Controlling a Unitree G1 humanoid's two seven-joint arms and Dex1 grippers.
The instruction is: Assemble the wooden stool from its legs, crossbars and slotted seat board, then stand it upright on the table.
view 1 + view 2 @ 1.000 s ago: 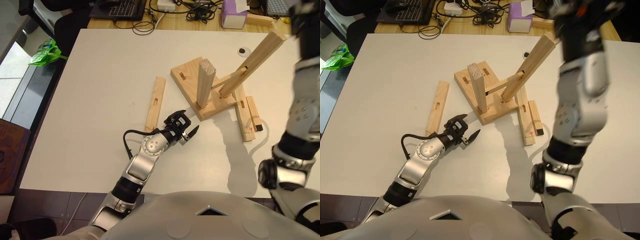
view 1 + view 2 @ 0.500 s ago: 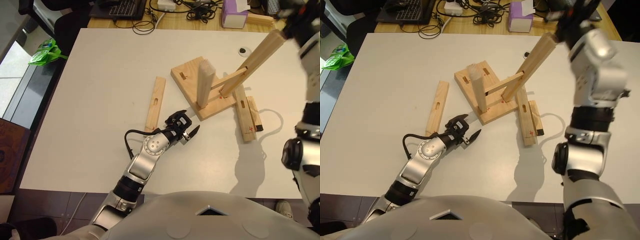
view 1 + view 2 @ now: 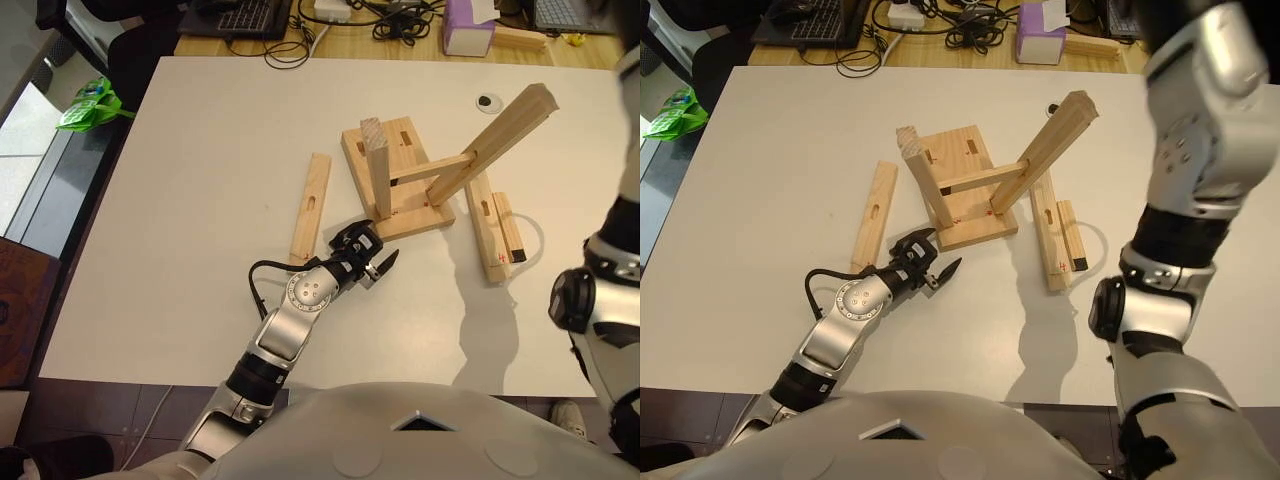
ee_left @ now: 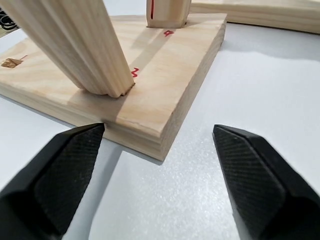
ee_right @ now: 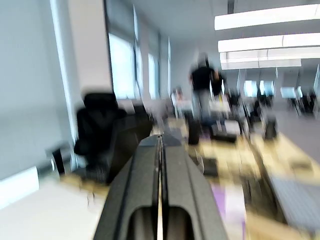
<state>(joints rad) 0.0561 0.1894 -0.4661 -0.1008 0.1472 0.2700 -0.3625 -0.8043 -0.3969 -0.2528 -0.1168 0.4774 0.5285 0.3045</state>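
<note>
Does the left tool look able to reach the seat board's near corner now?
Probably yes: the left tool is open, a corner of the seat board lies just ahead between its fingers, and only bare table separates them.

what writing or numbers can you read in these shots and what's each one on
"4", in red, on the seat board beside the far leg.
Red mark by the near leg: half hidden, unreadable.
Red marks on the loose leg: too small to read.
Print on the purple box: too small to read.
</note>
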